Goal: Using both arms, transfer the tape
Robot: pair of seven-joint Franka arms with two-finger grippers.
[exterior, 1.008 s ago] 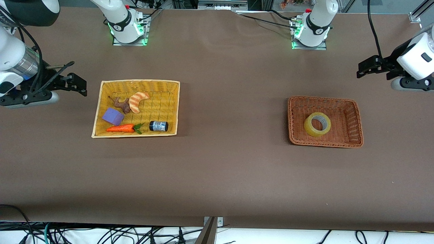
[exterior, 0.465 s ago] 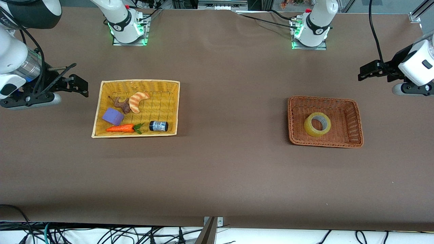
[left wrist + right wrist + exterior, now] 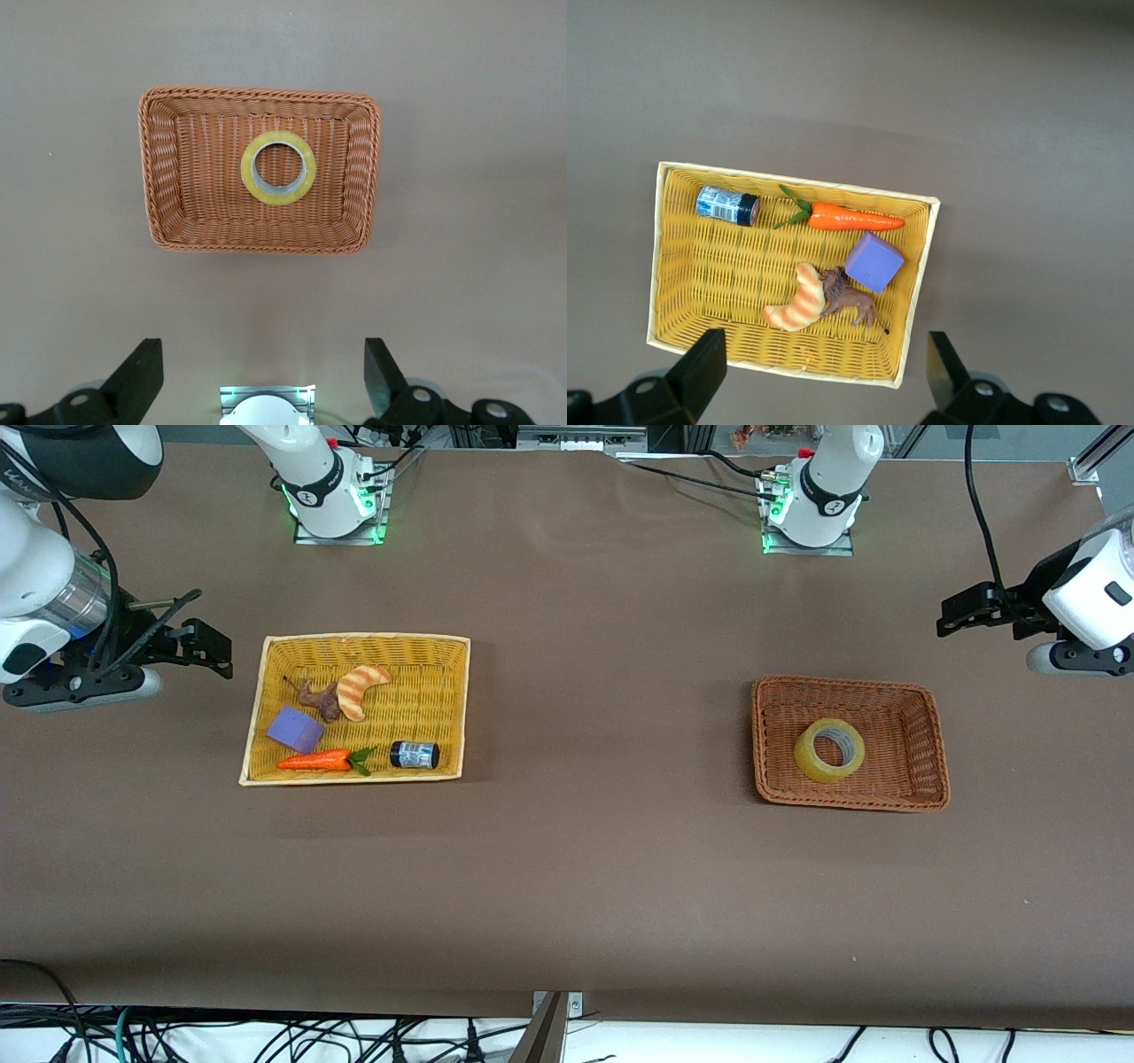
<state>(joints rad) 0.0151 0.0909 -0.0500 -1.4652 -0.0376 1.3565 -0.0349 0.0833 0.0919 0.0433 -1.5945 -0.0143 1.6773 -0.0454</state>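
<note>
Yellowish and clear, the tape (image 3: 830,751) lies flat in the reddish-brown wicker basket (image 3: 930,726) toward my left arm's end of the table, its grey-white core hole facing up. My left gripper (image 3: 961,611) hangs in the air over bare brown table (image 3: 576,868) past that basket's end, holding nothing. From the front I see it only side-on; my left wrist view shows its two fingers (image 3: 137,381) spread wide apart, with the tape (image 3: 278,168) and its basket (image 3: 164,177) between them, farther off.

My right gripper (image 3: 208,646) hovers beside the yellow basket (image 3: 452,691), fingers (image 3: 700,367) likewise parted and empty. My right wrist view looks into that basket (image 3: 912,292): a black jar (image 3: 727,204) on its side, a carrot (image 3: 855,217), a purple block (image 3: 874,262), a croissant (image 3: 796,299) and a small brown figure (image 3: 850,299) touching it.
</note>
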